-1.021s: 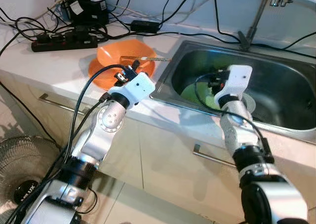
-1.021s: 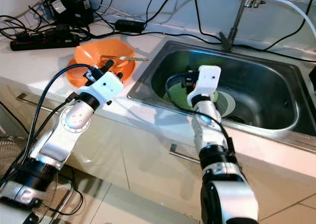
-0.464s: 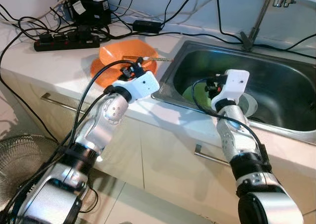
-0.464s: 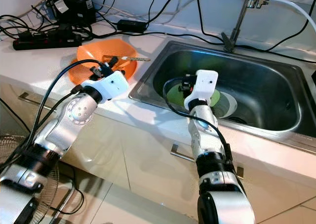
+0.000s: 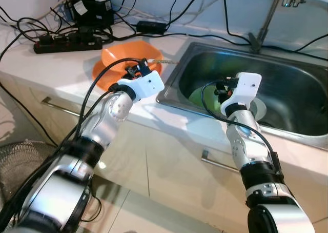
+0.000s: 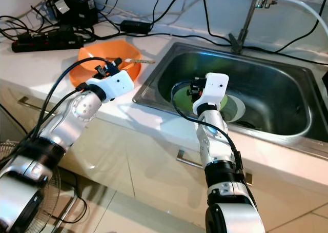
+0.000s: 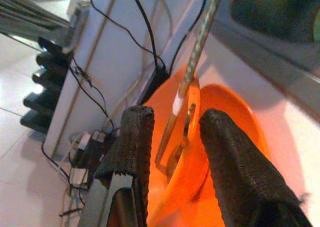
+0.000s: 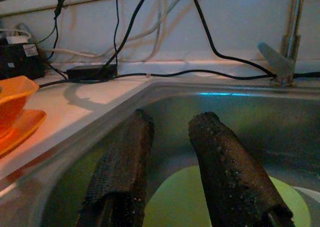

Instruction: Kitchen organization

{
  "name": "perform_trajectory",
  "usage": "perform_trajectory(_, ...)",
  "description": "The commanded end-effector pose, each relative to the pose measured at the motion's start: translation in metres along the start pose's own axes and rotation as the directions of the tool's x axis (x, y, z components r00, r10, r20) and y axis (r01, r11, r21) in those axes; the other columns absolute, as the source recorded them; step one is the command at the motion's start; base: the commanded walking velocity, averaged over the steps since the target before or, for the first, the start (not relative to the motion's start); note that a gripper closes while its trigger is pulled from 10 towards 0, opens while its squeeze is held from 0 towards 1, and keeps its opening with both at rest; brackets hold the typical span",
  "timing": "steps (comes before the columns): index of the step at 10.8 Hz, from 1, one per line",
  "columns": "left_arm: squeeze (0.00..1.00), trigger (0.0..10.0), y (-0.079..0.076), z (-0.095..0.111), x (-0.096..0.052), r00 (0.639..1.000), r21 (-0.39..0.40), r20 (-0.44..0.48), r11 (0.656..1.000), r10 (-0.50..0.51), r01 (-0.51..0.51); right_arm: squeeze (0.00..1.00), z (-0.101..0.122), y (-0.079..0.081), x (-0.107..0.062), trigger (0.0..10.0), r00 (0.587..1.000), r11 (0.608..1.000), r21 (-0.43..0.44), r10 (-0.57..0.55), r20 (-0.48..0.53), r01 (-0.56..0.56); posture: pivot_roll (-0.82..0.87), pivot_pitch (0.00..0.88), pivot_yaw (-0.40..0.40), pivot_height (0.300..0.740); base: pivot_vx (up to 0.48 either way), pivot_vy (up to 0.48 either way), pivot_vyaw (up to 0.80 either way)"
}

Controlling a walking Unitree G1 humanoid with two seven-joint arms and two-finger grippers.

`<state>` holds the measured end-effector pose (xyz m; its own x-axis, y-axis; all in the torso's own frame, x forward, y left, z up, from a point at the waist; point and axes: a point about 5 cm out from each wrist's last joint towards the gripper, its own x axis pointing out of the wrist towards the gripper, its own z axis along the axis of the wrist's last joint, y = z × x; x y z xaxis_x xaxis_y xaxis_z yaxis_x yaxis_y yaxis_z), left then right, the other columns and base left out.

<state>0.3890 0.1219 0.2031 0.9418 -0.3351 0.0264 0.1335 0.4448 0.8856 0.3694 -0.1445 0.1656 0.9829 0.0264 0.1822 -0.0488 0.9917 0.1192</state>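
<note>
Bowl (image 5: 128,58) is bright orange, glossy, sitting on a matching orange plate (image 5: 100,70) on the white bench (image 5: 56,69), just left of the sink (image 5: 287,89). Chopsticks (image 5: 164,62) rest across its rim, tips poking out toward the sink. Left end effector (image 7: 172,152) hovers right at the bowl's near edge, fingers apart with nothing between them, chopsticks visible through the gap. Right end effector (image 8: 167,172) is held over the sink, also spread and empty, above a flat lime-green plate (image 8: 200,199) lying on the sink floor. Power strip (image 5: 66,42) and tangled cables sit along the wall.
</note>
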Motion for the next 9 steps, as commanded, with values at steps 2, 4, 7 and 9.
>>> perform_trajectory(2, 0.0, 10.0, 0.0016, 0.003, 0.0056, 1.0, 0.011, 0.007, 1.0, 0.001, -0.002, 0.0, 0.0015, 0.0003, -0.0019, 10.0, 1.0, 1.0, 0.001, -0.002, -0.001, 0.002, 0.17, 0.033, -0.001, 0.74, 0.0, 0.0, 0.0)
perform_trajectory(4, 0.0, 10.0, -0.002, 0.0022, 0.0082, 1.0, 0.012, 0.001, 1.0, -0.013, 0.013, 0.0, 0.002, 0.0, -0.0026, 10.0, 1.0, 1.0, 0.0, -0.005, 0.001, 0.005, 0.17, 0.032, -0.001, 0.74, 0.0, 0.0, 0.0)
perform_trajectory(7, 0.0, 0.0, -0.0027, 0.002, 0.0117, 1.0, -0.019, 0.007, 1.0, -0.017, 0.018, 0.0, 0.0014, 0.0004, -0.0041, 10.0, 1.0, 1.0, 0.001, -0.005, -0.007, 0.005, 0.17, 0.035, -0.002, 0.74, 0.0, 0.0, 0.0)
perform_trajectory(9, 0.0, 0.0, -0.0032, 0.0021, 0.0119, 1.0, -0.021, 0.011, 1.0, -0.015, 0.015, 0.0, 0.0005, 0.0031, -0.004, 10.0, 1.0, 1.0, 0.006, 0.0, -0.011, 0.0, 0.18, 0.034, 0.0, 0.74, 0.0, 0.0, 0.0)
